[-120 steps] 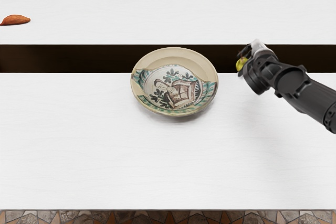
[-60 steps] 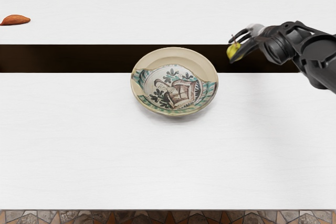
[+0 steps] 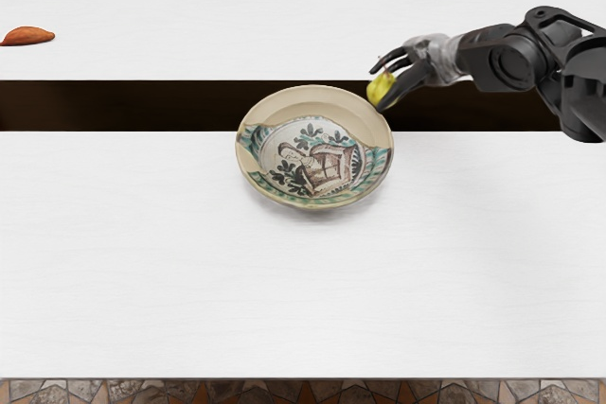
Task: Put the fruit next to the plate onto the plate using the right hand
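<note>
Fruit (image 3: 380,90), small and yellow-green, is held by the right hand (image 3: 415,60) at the far right side of the plate (image 3: 248,135). In the picture it sits just against the outer edge of the plate's rim, not over the painted middle. You cannot tell how high it hangs above the rim. The fingers (image 3: 392,56) are curled narrowly around the fruit, which shows below them, so the hand is holding it. The right arm (image 3: 516,54) reaches to it from the right of the plate, dark and nearly level.

The plate is round, with a beige rim and a green and brown drawing inside. It rests on the near white table (image 3: 303,281), at that table's far edge. Behind the plate you see a dark gap (image 3: 142,106), then a second white surface (image 3: 284,16). On it, far to the left of the plate, lies an orange-brown object (image 3: 26,36).
</note>
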